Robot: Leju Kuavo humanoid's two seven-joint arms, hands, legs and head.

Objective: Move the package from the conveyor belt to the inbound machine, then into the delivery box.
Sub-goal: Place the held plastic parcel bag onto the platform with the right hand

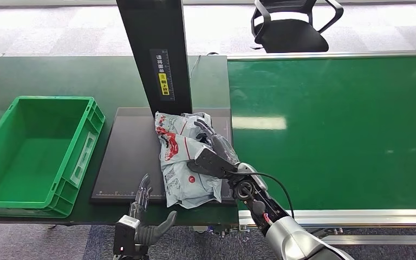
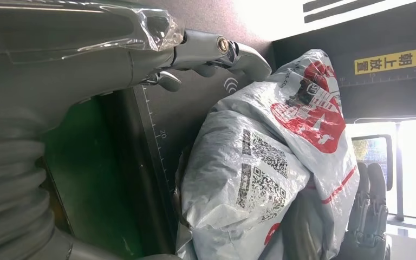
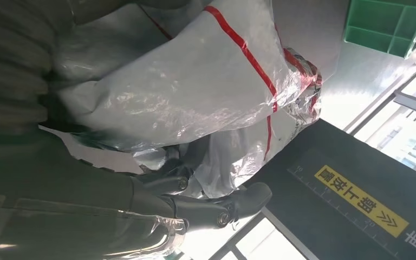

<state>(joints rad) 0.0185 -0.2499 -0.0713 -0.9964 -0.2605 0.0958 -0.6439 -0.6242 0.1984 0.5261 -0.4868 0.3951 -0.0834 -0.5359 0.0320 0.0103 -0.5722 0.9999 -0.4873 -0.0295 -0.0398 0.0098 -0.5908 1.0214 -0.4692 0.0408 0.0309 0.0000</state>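
The grey-and-red plastic package [image 1: 184, 162] lies crumpled on the right part of the black inbound machine plate [image 1: 127, 157], below the black scanner column [image 1: 154, 49]. My right hand [image 1: 212, 146] reaches in from the conveyor side and rests on the package's right half, fingers laid over its top. In the right wrist view the package [image 3: 195, 81] presses against my right hand [image 3: 195, 200]. My left hand [image 1: 143, 211] hovers at the plate's front edge, just left of the package, fingers spread and holding nothing. The left wrist view shows my left hand [image 2: 195, 54] close to the package [image 2: 260, 162].
A green delivery box [image 1: 54, 99] stands left of the plate on the dark table. The green conveyor belt [image 1: 330, 130] runs along the right. A black office chair [image 1: 290, 27] stands on the floor behind the belt.
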